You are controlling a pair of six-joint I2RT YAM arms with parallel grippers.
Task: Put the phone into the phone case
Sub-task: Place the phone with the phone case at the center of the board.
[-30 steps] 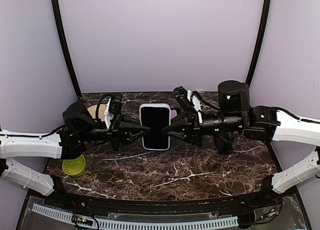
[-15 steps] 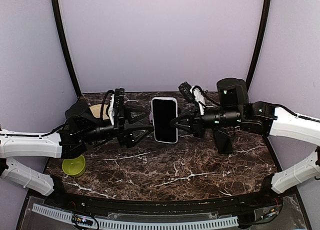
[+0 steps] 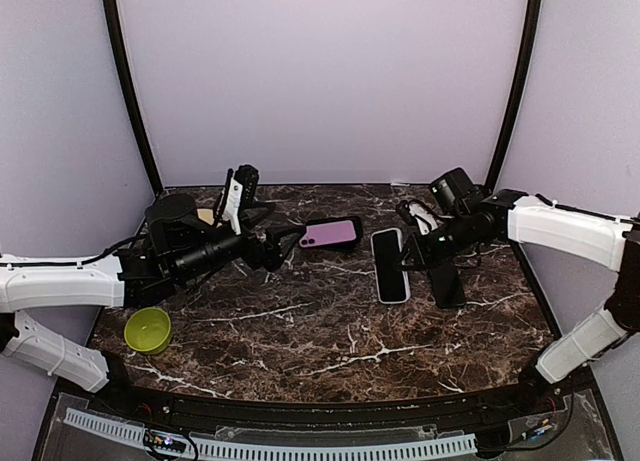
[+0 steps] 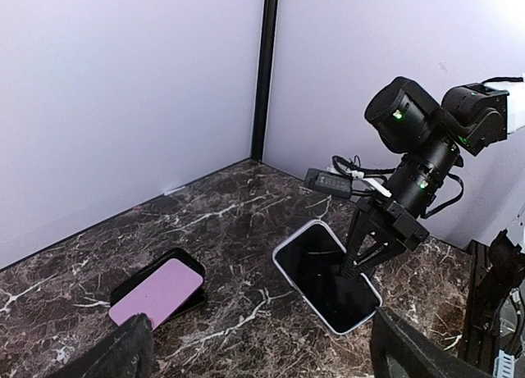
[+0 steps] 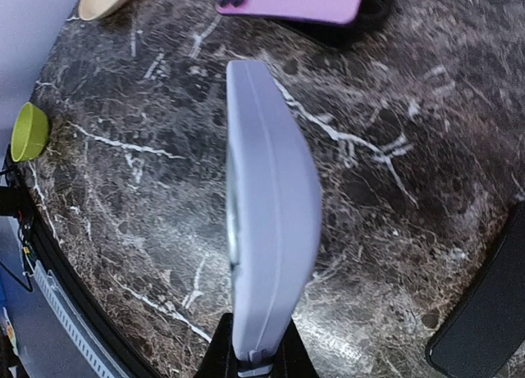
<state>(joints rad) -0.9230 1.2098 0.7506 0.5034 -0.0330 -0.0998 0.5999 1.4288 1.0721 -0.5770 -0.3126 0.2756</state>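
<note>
While the right gripper (image 3: 410,263) pinches the white-edged phone (image 3: 390,265) by one long side, the left gripper (image 3: 288,237) gapes wide open.
The held phone tilts above the marble table (image 3: 330,331); a purple phone (image 3: 331,232) lies on a black case (image 4: 127,286) near the left gripper.

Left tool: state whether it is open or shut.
Open. In the left wrist view the left tool has its fingers far apart with nothing between them.

High view, two wrist views.
Overhead faces the dark marble worktop (image 3: 330,331); nearer wrist cameras face inward; all show the white-rimmed flat phone (image 3: 389,266).
</note>
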